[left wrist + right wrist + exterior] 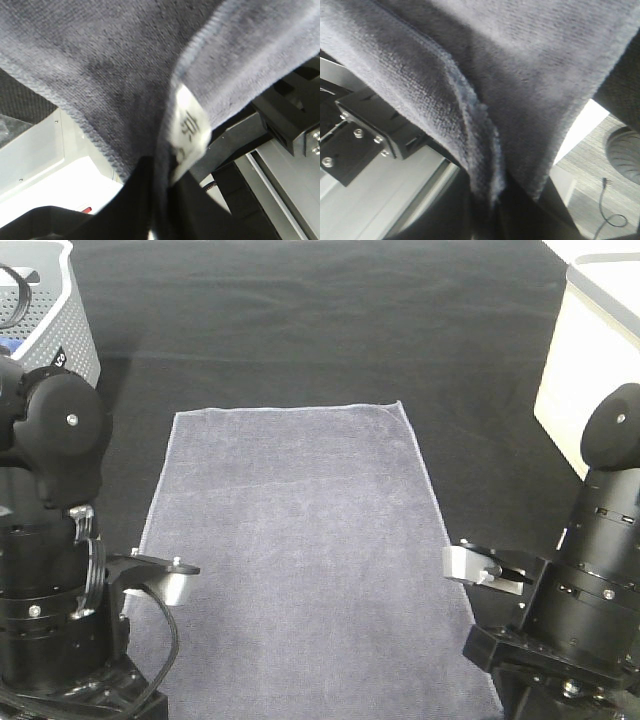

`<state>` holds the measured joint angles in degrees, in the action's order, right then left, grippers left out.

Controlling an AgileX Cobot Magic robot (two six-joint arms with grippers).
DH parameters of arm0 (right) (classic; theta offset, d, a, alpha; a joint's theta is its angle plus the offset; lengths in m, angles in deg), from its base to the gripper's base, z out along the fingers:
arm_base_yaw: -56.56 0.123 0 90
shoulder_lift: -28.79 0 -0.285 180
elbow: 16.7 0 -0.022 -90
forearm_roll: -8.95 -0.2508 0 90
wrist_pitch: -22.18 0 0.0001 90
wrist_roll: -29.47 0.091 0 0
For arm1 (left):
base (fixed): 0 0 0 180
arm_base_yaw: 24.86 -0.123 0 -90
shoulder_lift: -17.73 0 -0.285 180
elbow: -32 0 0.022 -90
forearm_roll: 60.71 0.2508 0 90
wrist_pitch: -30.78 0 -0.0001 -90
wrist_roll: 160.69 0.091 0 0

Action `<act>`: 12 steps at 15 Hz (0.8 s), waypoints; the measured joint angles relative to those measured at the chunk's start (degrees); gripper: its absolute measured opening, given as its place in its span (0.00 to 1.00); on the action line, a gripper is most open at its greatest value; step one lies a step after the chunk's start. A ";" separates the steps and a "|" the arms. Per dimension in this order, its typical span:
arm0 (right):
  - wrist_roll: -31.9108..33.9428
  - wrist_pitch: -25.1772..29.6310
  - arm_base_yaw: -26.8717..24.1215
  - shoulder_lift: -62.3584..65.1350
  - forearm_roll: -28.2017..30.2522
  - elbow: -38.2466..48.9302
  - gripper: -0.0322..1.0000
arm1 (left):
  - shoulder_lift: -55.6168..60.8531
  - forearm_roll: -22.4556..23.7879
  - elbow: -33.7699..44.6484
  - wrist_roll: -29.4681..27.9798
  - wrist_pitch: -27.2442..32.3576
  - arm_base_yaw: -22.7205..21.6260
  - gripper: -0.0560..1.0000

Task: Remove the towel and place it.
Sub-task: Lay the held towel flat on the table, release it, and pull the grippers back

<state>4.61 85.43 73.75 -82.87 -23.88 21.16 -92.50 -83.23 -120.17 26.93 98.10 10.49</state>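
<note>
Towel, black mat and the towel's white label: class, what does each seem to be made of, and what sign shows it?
The towel: soft terry-like cloth, matte; fuzzy pile and stitched hem show close up. The black mat: likely fabric, matte; shallow wrinkles across it. The label: thin white printed strip, perhaps woven ribbon or paper-like fabric; it curls limply.

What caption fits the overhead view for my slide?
Grey towel spread on a black mat, flanked by left arm and right arm.
</note>
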 joint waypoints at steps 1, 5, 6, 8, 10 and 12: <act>0.00 0.00 0.00 0.00 -0.29 0.00 0.21 | 0.00 -0.06 0.00 0.00 0.40 0.00 0.22; 0.00 0.00 0.00 0.00 -2.64 0.00 0.61 | 0.00 -0.17 0.00 -0.06 0.69 0.00 0.61; 0.06 0.00 0.00 0.00 -2.75 0.00 0.73 | 0.00 -0.23 0.00 -0.06 0.69 0.00 0.69; 0.06 0.52 0.00 0.00 -3.04 0.00 0.78 | 0.86 -0.97 0.00 -0.06 0.74 0.00 0.72; 0.06 1.89 0.00 0.80 -2.75 -0.92 0.79 | 2.23 -1.32 -0.92 -0.06 0.80 0.00 0.72; 1.09 2.52 0.00 3.38 -1.32 -4.76 0.79 | 2.69 -1.26 -4.01 -0.06 0.92 0.00 0.72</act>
<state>5.70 87.95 73.75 -79.49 -25.20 16.40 -89.81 -84.49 -124.18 26.87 99.02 10.49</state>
